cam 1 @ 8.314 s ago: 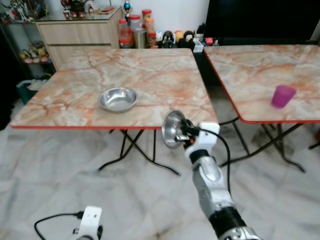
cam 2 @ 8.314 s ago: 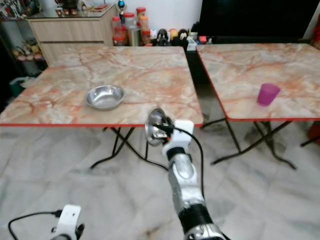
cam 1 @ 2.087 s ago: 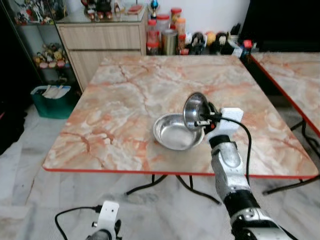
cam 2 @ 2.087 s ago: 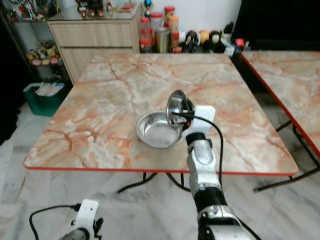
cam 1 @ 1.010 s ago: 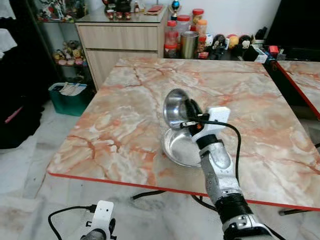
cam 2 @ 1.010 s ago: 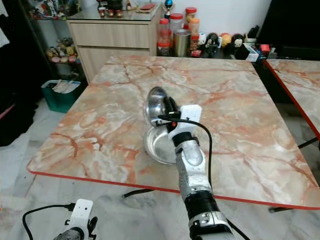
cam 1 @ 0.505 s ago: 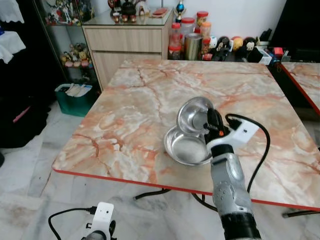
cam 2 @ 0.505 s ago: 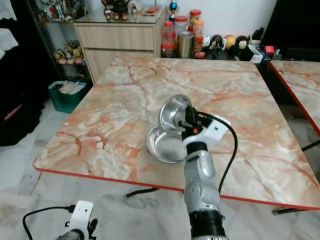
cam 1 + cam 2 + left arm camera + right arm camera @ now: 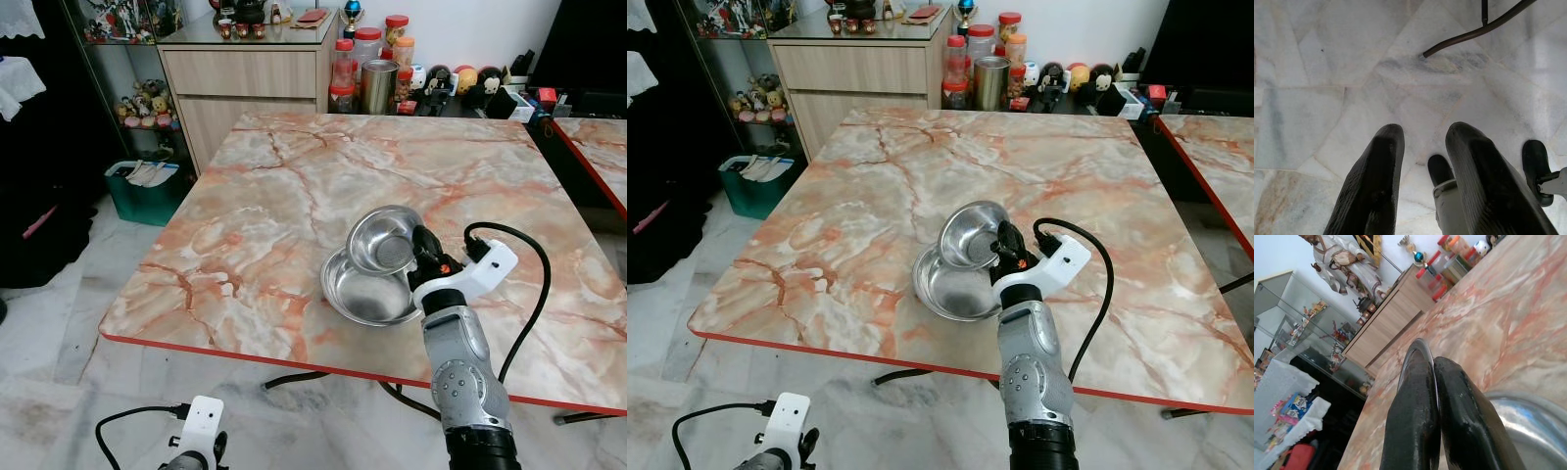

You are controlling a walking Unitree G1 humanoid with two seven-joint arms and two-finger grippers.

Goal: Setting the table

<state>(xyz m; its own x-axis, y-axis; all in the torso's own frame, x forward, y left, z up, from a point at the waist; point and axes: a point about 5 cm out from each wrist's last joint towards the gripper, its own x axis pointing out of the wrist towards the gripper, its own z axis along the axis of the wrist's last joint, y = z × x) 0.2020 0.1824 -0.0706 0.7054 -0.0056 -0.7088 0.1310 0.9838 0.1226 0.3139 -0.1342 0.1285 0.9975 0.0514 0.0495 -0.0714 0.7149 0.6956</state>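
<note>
A large steel bowl [image 9: 364, 291] sits on the marble-pattern table [image 9: 245, 215], near its front edge. My right gripper [image 9: 418, 249] is shut on the rim of a smaller steel bowl [image 9: 381, 238]. That bowl is tilted, mouth up, over the large bowl's far rim; whether the two touch I cannot tell. In the right wrist view both fingers [image 9: 1415, 396] pinch the small bowl's thin rim [image 9: 1411, 348], with the large bowl [image 9: 1530, 418] below. My left gripper [image 9: 1422, 134] hangs idle above the floor, fingers parted.
A wooden cabinet [image 9: 255, 73] and several jars [image 9: 367, 83] stand behind the table. A green bin [image 9: 147, 186] sits on the floor at the left. A second table's edge [image 9: 598, 157] is at the right. Folding table legs [image 9: 1484, 29] cross the marble floor.
My right gripper has turned the small bowl from standing on edge to nearly mouth-up and moved it sideways over the large bowl. The camera has come closer to the table.
</note>
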